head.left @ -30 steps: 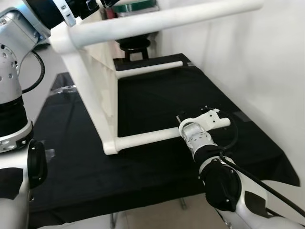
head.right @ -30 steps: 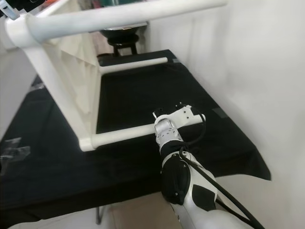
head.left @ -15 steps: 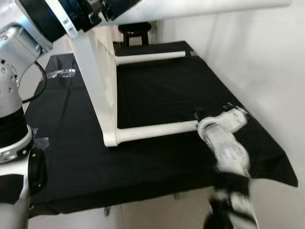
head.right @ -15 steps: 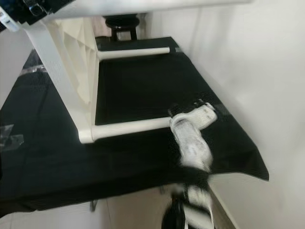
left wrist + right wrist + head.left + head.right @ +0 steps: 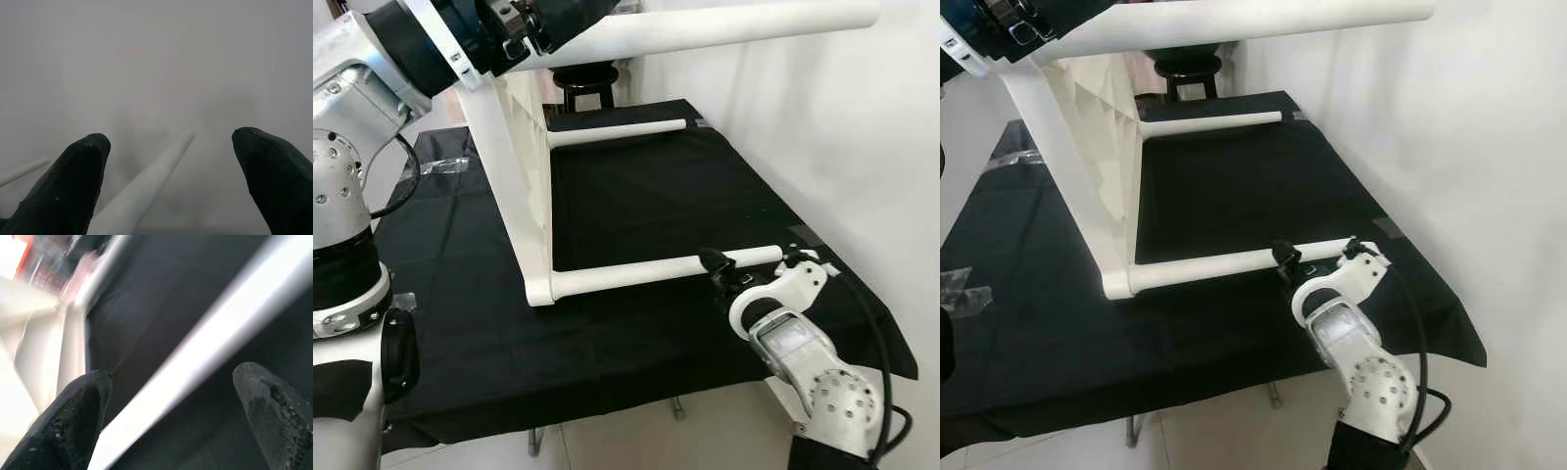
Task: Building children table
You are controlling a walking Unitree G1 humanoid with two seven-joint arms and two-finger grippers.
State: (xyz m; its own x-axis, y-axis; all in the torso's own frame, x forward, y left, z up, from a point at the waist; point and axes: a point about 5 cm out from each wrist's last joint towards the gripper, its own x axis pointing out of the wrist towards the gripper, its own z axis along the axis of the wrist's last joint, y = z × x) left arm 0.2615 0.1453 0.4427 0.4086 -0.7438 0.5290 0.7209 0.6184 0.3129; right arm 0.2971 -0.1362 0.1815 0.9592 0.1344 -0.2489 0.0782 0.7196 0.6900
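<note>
Table [image 5: 524, 186] lies tipped on its side on the black cloth [image 5: 636, 186], legs pointing to 3 o'clock; left gripper [image 5: 171, 181] spread around the top leg [image 5: 705, 24] at 12, steadying; right gripper [image 5: 729, 274], fingers apart, straddles the near leg [image 5: 636, 274] at 5, presumably to twist it tight.

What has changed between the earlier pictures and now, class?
The right end effector has drawn back along the near leg from over its middle toward the free end, with the elbow swung out past the cloth's edge; its fingers now straddle the leg, open. The left end effector has moved down and to the right, in front of the top leg's base. The table frame stays on its side.
</note>
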